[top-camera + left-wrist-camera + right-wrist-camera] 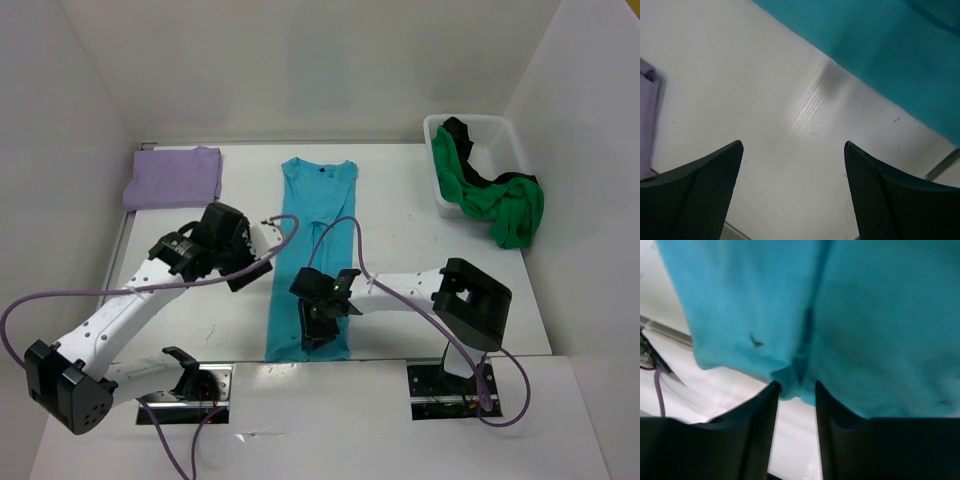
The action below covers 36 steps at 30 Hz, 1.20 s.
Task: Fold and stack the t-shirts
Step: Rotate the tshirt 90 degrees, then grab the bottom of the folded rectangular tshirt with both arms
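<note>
The turquoise t-shirt (315, 220) lies in a long narrow strip down the middle of the table, collar at the far end. My right gripper (320, 325) points down at its near hem. In the right wrist view the gripper (796, 386) has its jaws a little apart, and a bunched fold of the turquoise t-shirt (865, 315) sits between the tips. My left gripper (793, 144) is open over bare table, just left of the turquoise t-shirt's edge (880, 45). The lavender t-shirt (173, 177) lies folded at the far left. The green t-shirt (500, 205) and the black t-shirt (470, 150) hang out of the bin.
A white plastic bin (505, 128) stands at the far right against the wall. White walls close in the table on three sides. A purple cable (340, 235) loops over the turquoise shirt. The lavender t-shirt's edge (647, 115) shows at the left of the left wrist view.
</note>
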### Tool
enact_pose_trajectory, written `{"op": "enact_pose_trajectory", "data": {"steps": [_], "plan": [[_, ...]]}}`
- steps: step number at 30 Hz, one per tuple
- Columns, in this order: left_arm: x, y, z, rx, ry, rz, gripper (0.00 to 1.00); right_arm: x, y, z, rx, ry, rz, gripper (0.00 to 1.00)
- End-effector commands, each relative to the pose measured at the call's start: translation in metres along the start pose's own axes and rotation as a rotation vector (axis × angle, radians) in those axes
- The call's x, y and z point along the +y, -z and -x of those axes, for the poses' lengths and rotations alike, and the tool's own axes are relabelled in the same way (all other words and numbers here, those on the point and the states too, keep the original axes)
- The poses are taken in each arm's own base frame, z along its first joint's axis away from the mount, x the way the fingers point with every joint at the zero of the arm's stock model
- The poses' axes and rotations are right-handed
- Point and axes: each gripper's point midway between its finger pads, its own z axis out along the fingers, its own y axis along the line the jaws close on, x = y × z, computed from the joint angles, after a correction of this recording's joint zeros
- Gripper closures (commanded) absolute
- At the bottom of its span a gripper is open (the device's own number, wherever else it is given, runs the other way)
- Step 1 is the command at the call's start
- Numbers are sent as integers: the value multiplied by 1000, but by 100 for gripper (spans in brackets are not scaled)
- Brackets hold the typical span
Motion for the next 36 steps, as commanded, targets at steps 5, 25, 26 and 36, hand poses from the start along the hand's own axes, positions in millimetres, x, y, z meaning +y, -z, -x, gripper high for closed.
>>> {"op": "enact_pose_trajectory", "data": {"steps": [5,25,26,36], "plan": [[-10,16,-20,74,-648,96,6,-9,43,21,-120,-69,10,54],[-177,1,-64,-648,-1737,-386,0,-87,120,22,-330,-376,187,46],[-179,1,-61,-661,-1749,-382,0,-87,120,22,-326,-382,192,46],[-209,-27,-73,-650,-1980,-496,38,-105,78,17,-190,-343,32,46]]}}
